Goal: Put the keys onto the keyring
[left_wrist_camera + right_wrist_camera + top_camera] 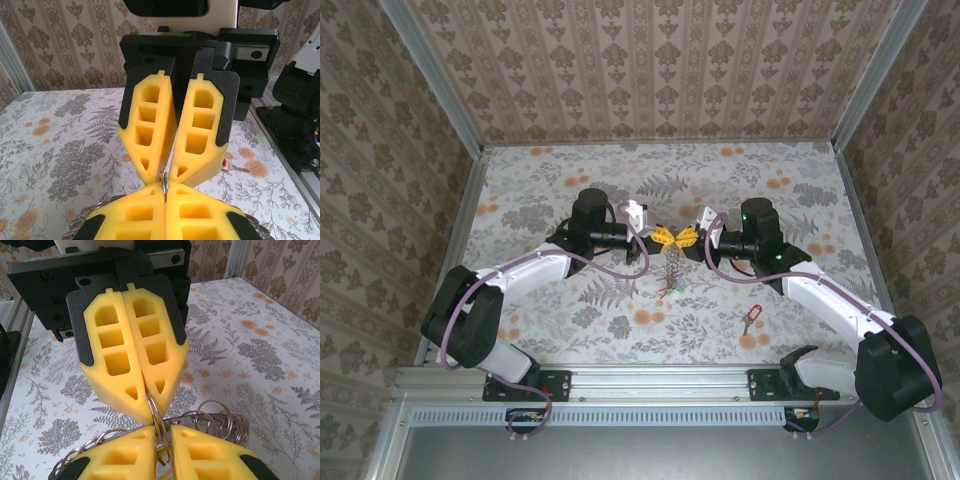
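Yellow foam covers the left claw (663, 238) and the right claw (686, 237). They meet tip to tip above the middle of the flowery worktop (790, 190). The left claw is squeezed tight on a wire of the keyring (671, 265). The keyring's silvery loops hang below the two claws. The right claw is narrow, with the wire in its small gap. I cannot tell if it pinches. A red key (753, 316) lies alone, near and right.
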